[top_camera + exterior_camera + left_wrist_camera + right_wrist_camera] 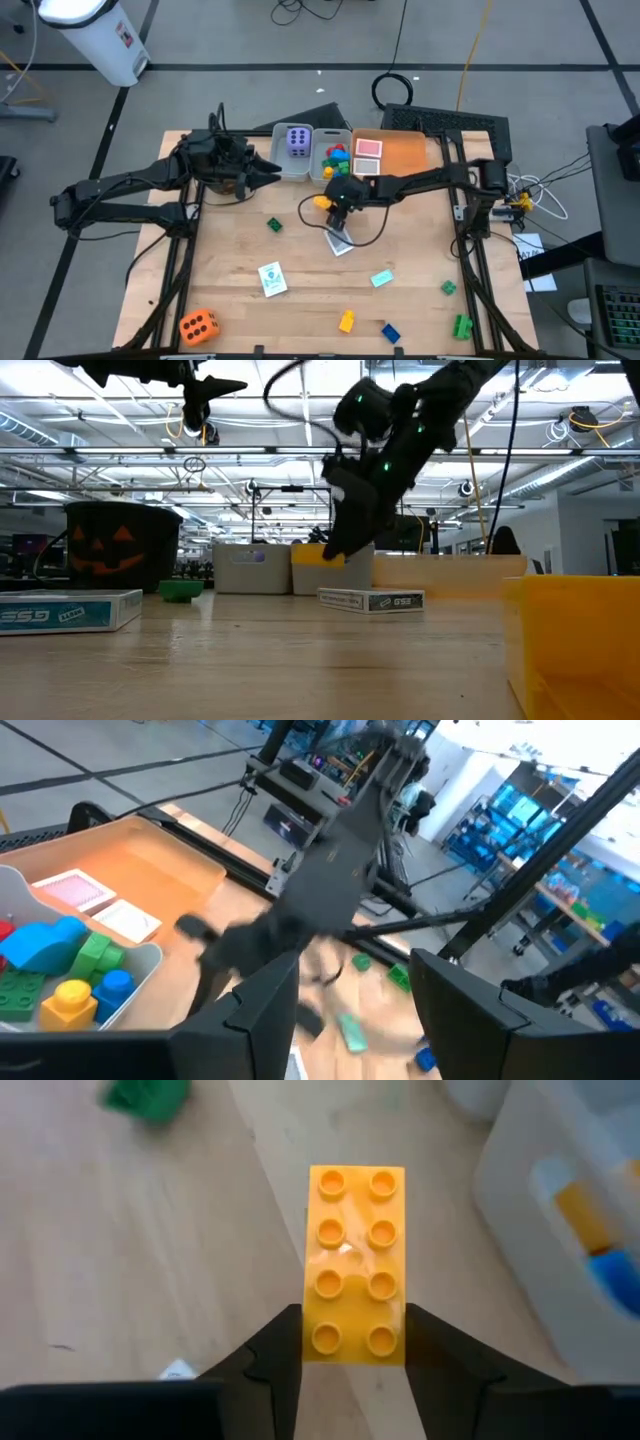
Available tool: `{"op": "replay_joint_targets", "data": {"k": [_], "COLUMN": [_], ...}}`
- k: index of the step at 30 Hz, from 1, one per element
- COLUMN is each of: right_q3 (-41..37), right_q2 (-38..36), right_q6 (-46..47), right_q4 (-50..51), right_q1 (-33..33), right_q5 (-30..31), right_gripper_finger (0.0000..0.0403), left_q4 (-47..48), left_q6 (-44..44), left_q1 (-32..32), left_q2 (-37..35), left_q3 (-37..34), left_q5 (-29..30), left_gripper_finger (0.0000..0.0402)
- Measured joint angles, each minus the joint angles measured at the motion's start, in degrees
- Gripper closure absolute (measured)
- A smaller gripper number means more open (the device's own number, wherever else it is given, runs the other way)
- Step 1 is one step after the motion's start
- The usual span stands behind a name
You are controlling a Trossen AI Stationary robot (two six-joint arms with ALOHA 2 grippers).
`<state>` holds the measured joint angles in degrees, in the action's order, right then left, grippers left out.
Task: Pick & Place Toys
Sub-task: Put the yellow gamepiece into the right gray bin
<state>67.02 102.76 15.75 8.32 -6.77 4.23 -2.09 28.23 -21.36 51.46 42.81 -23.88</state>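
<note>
Midway through sorting, right gripper (352, 1342) clamps a yellow brick (354, 1260); next, carry to the brick bin (322, 166).

Two dice (298, 141), five cards (272, 279), two bins (300, 165).

Grey bins (296, 165); orange tray (405, 152); wooden table (230, 265)

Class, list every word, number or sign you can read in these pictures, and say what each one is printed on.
"GSG": edge of the card lying mid-table, low view.
"GSG": edge of the nearer card at the left; smaller print beside it is too blurred to read.
Cards in the orange tray: print too small to read.
</note>
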Motion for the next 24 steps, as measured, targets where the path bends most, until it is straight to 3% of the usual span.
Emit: {"op": "replay_joint_targets", "data": {"k": [12,17,24], "right_q3": [0.0,0.1,0.1], "right_q2": [-17.1,-20.1,-20.1], "right_q6": [-0.6,0.3,-2.0], "right_q4": [-0.4,0.4,1.7], "right_q1": [0.1,0.4,2.2], "right_q5": [-3.5,-7.4,-7.5], "right_gripper_finger": [0.0267,0.0267,0.0267], "left_q4": [2.9,7.7,22.0], "left_q6": [-9.5,-16.7,-30.0], "left_q1": [0.0,1.5,4.8], "left_q2": [2.6,9.5,23.3], "left_q3": [1.7,8.4,24.9], "left_q5": [-0.7,-1.2,-0.2], "left_gripper_finger": [0.0206,0.0206,0.0206]}}
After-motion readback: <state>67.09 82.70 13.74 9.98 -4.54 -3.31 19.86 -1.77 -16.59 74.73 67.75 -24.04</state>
